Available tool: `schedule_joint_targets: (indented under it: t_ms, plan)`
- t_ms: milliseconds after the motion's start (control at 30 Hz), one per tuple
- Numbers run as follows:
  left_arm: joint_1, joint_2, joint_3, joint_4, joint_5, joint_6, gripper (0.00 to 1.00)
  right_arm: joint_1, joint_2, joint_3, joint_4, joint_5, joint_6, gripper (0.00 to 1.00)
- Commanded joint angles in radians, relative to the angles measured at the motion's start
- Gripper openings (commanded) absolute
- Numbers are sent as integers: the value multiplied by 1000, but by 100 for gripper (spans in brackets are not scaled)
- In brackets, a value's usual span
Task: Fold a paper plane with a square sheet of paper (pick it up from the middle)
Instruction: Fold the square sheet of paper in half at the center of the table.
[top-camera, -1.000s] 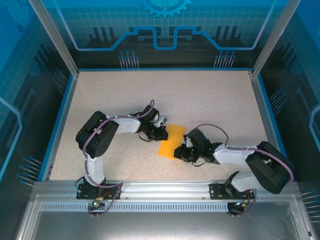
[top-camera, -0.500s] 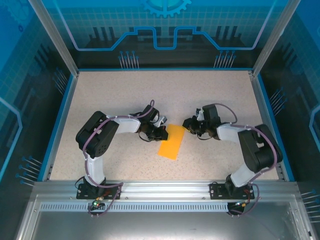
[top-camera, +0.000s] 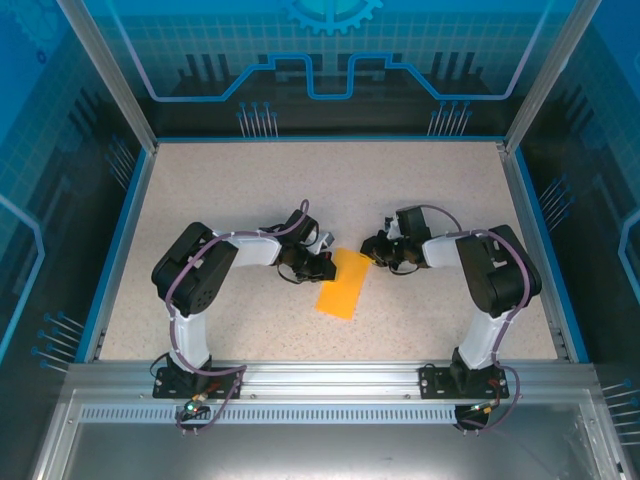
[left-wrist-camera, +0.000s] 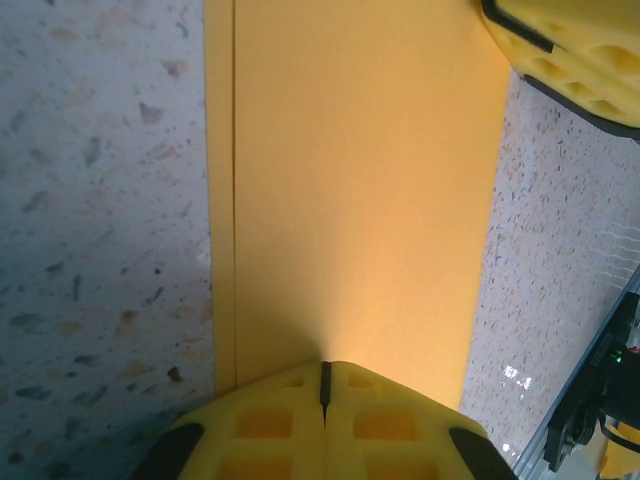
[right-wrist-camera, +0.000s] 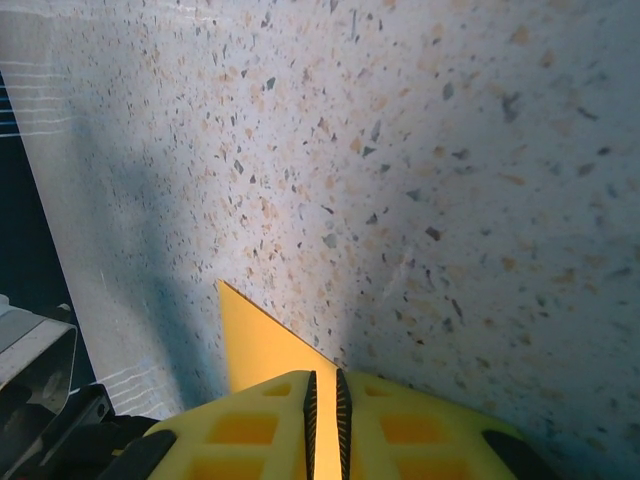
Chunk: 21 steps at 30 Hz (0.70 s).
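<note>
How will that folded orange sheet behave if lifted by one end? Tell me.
Probably floppy: the folded orange sheet lies dead flat on the table, so a free end would likely droop. Likely very light, being so thin. Its stacked layers may slide apart if pushed.

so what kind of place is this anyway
Probably a robotics lab work cell: a speckled table boxed in by an aluminium frame and blue see-through panels, with a left arm and right arm bolted at its near edge, both at a sheet of orange paper.
</note>
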Motion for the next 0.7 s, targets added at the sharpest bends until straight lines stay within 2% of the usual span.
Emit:
schedule_joint_targets:
  t_ms: [0,133,333,467,667]
  plan:
    - [-2,85,-50,-176,-205,29,0,-11,40,12,-46,26,-39,17]
    - [-3,52,-39,-174,-175,8,0,-5,-20,16,-26,-24,-50,19]
    - [-1,-77,7,-164,-95,-57,20,27,-215,43,-302,117,-142,25]
    - [19,-169,29,-167,-85,-90,33,113,-306,23,-424,226,-153,29]
    - [122,-247,-44,-107,-17,-155,42,256,-329,-25,-426,299,-77,33]
